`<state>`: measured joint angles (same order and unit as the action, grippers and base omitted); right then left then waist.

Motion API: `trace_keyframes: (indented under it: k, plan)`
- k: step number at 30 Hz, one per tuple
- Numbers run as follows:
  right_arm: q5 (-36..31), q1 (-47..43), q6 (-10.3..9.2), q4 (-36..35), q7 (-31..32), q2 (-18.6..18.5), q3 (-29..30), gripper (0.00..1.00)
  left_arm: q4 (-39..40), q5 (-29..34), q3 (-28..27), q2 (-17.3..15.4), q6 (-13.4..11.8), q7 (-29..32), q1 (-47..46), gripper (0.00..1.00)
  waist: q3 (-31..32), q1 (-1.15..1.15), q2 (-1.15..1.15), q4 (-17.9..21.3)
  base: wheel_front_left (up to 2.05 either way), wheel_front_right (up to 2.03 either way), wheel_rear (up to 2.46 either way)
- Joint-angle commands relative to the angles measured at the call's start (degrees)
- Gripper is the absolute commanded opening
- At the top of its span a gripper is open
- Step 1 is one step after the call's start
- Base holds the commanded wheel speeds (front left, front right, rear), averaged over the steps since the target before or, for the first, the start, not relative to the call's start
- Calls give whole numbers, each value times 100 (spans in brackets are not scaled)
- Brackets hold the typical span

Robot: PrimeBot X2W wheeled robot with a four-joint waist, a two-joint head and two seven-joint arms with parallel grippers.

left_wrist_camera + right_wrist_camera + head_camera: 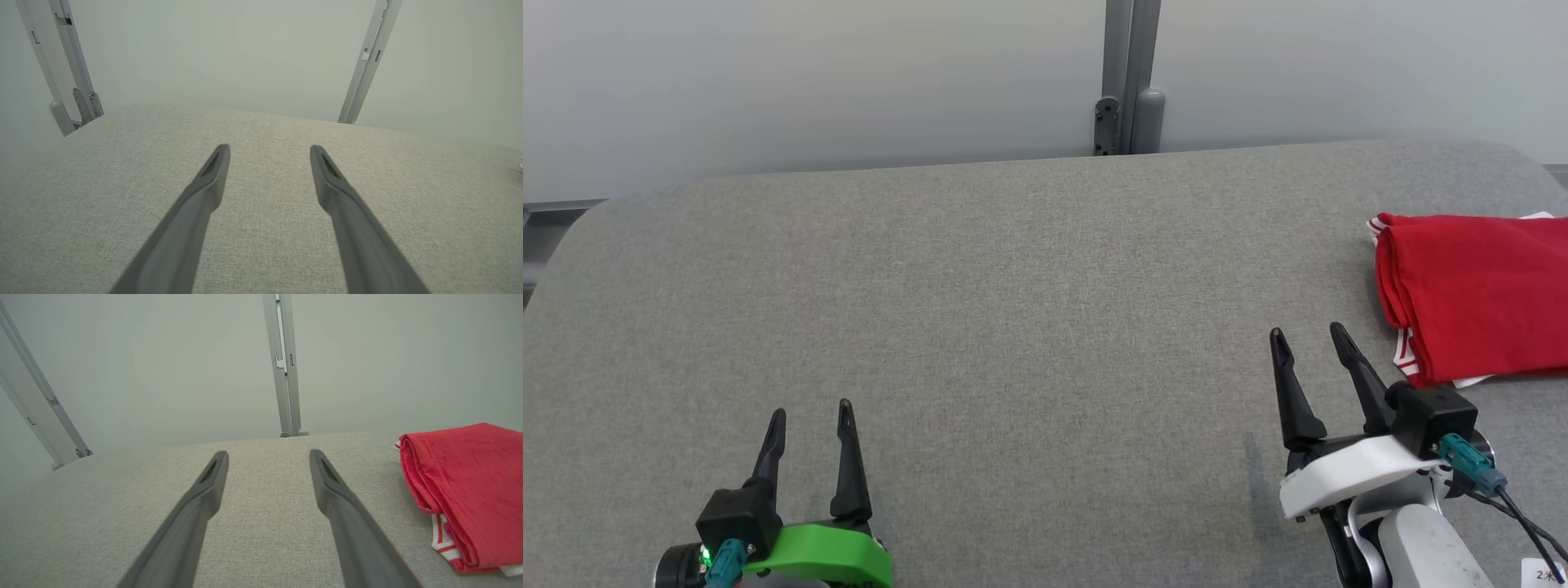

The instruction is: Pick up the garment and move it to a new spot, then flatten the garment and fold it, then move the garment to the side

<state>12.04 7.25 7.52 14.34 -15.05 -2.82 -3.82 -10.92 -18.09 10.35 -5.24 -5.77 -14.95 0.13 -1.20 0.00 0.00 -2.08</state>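
Where the head view lies nearest, 7 o'clock: left end effector (811,408), fingers spread wide, empty, above the grey bench (1013,286). 5 o'clock: right end effector (1307,330), likewise wide, empty. 3 o'clock: red garment (1478,294), folded, white-striped trim, on the bench just beside it. 12 o'clock: grey post (1127,73).

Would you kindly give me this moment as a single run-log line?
garment: red, folded on table, right side | left jaws: open, empty | right jaws: open, empty, beside garment | stage: garment aside
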Motion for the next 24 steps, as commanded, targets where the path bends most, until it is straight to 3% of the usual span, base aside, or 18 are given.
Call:
trace_keyframes:
  k: [1, 14, 15, 18, 24]
  plan:
    - [23, -72, -6, -10, -14, -18, -3, 100, 19, 37, 1, -6, 13, -24, 54, 100, 0, 0, 0, 15, 0, 0, 0]
    - [55, -113, -6, -10, -15, -17, 37, 100, 11, 90, 4, 1, 74, -30, -25, 100, -7, 0, 0, 15, 0, 0, 0]
    - [41, -27, 0, 21, 0, 2, 30, 0, -14, 58, 10, 9, 67, 0, 3, 0, -7, 0, 0, 16, 0, 0, 0]
    - [46, -112, 0, 159, 7, 26, 22, 0, -165, 48, 28, 30, 68, 28, 64, 0, -7, 0, 0, 16, 0, 0, 0]
    - [706, -108, 0, 140, 177, 20, 99, 0, -177, -568, -111, 46, 172, 199, 4, 0, -2, 0, 0, 25, 0, 0, 0]
